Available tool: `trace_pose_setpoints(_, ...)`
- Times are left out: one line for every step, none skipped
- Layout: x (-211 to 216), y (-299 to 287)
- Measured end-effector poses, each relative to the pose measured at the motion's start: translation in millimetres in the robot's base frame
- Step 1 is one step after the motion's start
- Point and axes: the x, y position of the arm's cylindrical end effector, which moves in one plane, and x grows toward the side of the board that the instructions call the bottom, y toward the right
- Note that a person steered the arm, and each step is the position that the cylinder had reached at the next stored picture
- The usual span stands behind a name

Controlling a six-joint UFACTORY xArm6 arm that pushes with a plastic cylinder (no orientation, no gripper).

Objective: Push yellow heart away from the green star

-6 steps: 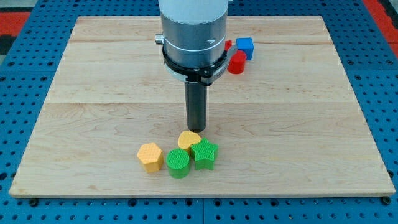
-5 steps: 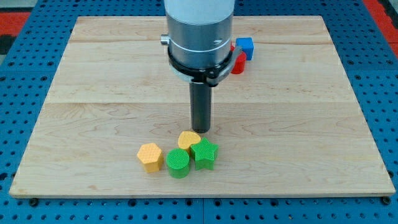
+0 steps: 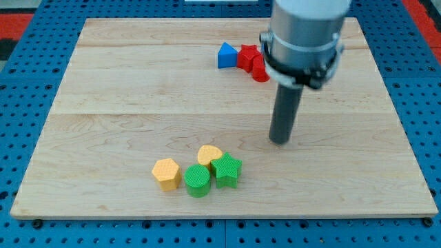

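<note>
Standing upright over the board's right half, my tip [image 3: 280, 140] touches no block and is well apart from the cluster near the bottom edge. The yellow heart [image 3: 209, 153] lies toward the bottom-left of my tip, touching the green star [image 3: 227, 169] on its top-left side. Pushing it away likely calls for contact from the star's side.

Your arm hangs upright at the view's upper right, the dark rod pointing straight down (no tilt), my tip [image 3: 280, 141] low and touching no block.
</note>
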Motion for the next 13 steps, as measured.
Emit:
trace_pose_setpoints(38, -25)
trace_pose_setpoints(37, -89)
trace_pose_setpoints(17, -136)
trace_pose_setpoints(-9, -172)
trace_pose_setpoints(-9, -212)
trace_pose_setpoints(-29, -235)
trace_pose_setpoints(-71, -234)
trace_pose_setpoints(-107, -228)
trace_pose_setpoints(-139, -230)
trace_pose_setpoints(-177, -219)
trace_pose_setpoints(-210, -212)
trace_pose_setpoints(-226, -242)
trace_pose_setpoints(-266, -254)
